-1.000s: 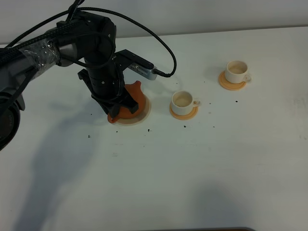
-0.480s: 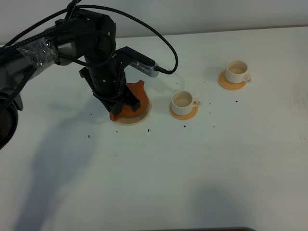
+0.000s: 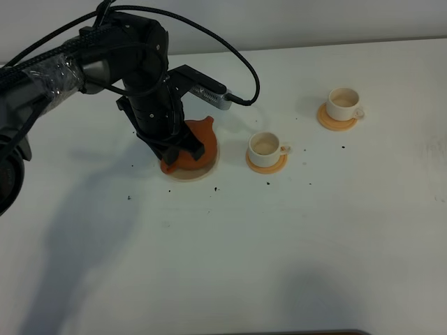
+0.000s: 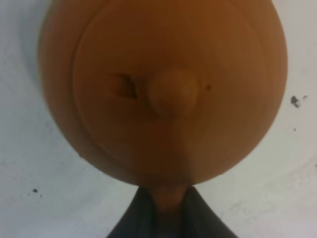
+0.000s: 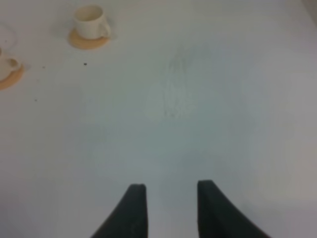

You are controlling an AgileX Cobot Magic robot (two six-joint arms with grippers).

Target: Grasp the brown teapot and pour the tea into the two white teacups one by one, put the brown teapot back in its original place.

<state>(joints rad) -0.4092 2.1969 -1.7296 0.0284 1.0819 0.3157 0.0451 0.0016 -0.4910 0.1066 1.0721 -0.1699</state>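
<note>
**Teapot gripped at the handle, first pour yet to come**

Exterior high view: the brown teapot (image 3: 183, 162) sits on, or barely above, the pale beige coaster (image 3: 210, 162); the arm hides too much to say which. The left gripper (image 3: 183, 145) is down over the pot, directly above that coaster. The near teacup (image 3: 264, 145) stands on its orange-tan coaster (image 3: 267, 166) just to the right of the beige coaster. The far teacup (image 3: 343, 100) is well apart from it, further right and back. Dark specks dot the table (image 3: 293, 251) around the coaster.

Left wrist view: the teapot (image 4: 163, 59) fills the frame with its lid knob (image 4: 173, 91) in the middle. The handle (image 4: 168, 196) is pinched between the dark fingers (image 4: 131, 223), so this gripper is clenched on the pot (the spout lies out of frame).

Right wrist view: the right gripper (image 5: 171, 208) hangs over bare table, far from the beige coaster. Its fingers are parted with nothing between them. The far teacup (image 5: 90, 21) shows clearly here, and only part of the near one and its coaster (image 5: 10, 77).

The step in hand looks like the lift toward the near cup. It would go best rising straight up and level, so that the lid stays seated. The thin handle grip may let the pot swing, so travel should be slow. The spout should be over the cup's mouth before any tipping begins.
</note>
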